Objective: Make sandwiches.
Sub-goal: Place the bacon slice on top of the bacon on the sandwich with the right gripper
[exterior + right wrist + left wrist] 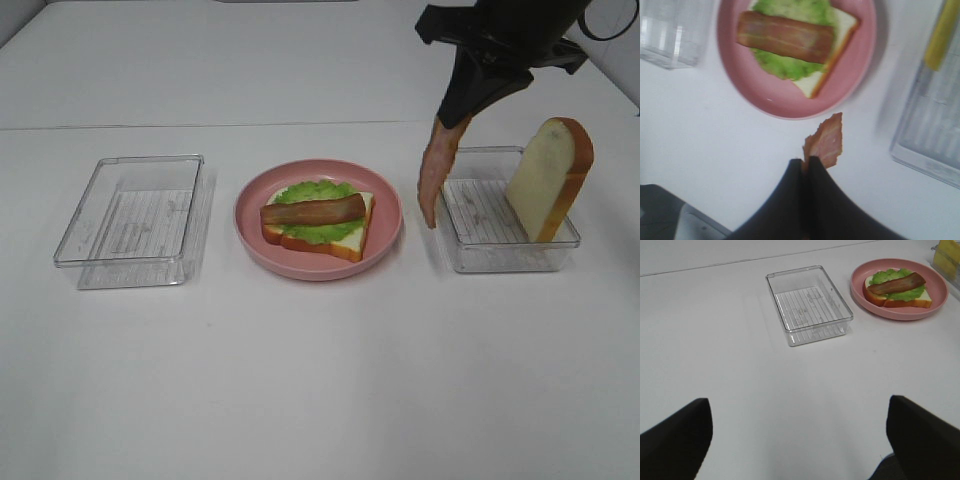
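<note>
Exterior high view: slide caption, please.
Right gripper holds a bacon strip hanging between the plated open sandwich and the tray holding a bread slice.

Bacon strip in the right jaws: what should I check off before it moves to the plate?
1. Grip: right jaws shut on the hanging bacon strip: ok.
2. Clearance: that strip hangs over bare table, off the right tray: ok.
3. Target: pink plate holds base bread, lettuce, laid bacon strip: ok.
4. Room: lettuce shows beside the laid bacon strip: ok.
5. Top: bread slice stands in the right tray: ok.
6. Other arm: left jaws open, away from the plate: ok.
</note>
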You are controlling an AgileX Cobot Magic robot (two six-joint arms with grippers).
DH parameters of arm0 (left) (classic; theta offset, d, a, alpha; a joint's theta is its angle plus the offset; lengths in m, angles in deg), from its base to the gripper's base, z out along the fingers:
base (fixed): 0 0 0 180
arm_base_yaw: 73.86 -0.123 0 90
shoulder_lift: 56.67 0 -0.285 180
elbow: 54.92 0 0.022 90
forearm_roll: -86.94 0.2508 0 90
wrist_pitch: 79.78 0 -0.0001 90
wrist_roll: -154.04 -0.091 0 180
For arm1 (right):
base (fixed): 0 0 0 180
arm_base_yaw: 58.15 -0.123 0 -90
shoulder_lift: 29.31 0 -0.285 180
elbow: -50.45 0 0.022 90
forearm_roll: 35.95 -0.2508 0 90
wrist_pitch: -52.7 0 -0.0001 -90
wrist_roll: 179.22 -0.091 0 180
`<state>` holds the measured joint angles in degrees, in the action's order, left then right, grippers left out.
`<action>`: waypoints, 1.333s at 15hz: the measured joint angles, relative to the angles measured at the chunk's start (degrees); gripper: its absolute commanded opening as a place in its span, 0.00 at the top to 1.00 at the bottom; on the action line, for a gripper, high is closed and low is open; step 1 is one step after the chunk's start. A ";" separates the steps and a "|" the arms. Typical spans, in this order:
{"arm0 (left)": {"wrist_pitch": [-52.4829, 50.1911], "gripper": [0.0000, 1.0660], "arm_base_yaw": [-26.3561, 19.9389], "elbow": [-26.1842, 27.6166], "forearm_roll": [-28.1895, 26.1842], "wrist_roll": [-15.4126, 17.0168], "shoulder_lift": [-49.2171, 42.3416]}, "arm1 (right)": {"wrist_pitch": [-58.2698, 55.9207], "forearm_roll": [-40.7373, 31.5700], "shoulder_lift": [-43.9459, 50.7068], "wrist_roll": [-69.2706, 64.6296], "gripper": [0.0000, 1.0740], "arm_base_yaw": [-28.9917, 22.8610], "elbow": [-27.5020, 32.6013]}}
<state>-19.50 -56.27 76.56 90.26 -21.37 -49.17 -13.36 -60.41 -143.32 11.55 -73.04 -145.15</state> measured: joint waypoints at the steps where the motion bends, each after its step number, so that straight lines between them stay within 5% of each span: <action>1: 0.00 0.16 0.00 0.00 0.00 0.00 0.00 | 0.00 0.00 0.00 0.00 1.00 0.00 0.00; 4: 0.00 0.16 0.00 0.00 0.00 0.00 0.00 | 2.64 -17.93 -0.23 10.60 1.00 0.00 0.00; 11: 0.00 0.16 0.00 0.00 0.00 0.00 0.00 | 7.51 -42.51 -8.25 22.86 1.00 -0.23 0.00; 20: 0.00 0.16 0.00 0.00 0.00 0.00 0.00 | 24.52 -53.29 -20.34 25.73 1.00 -6.25 0.00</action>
<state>-19.50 -56.27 76.56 90.26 -21.37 -49.17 11.16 -113.70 -163.66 37.27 -79.29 -145.15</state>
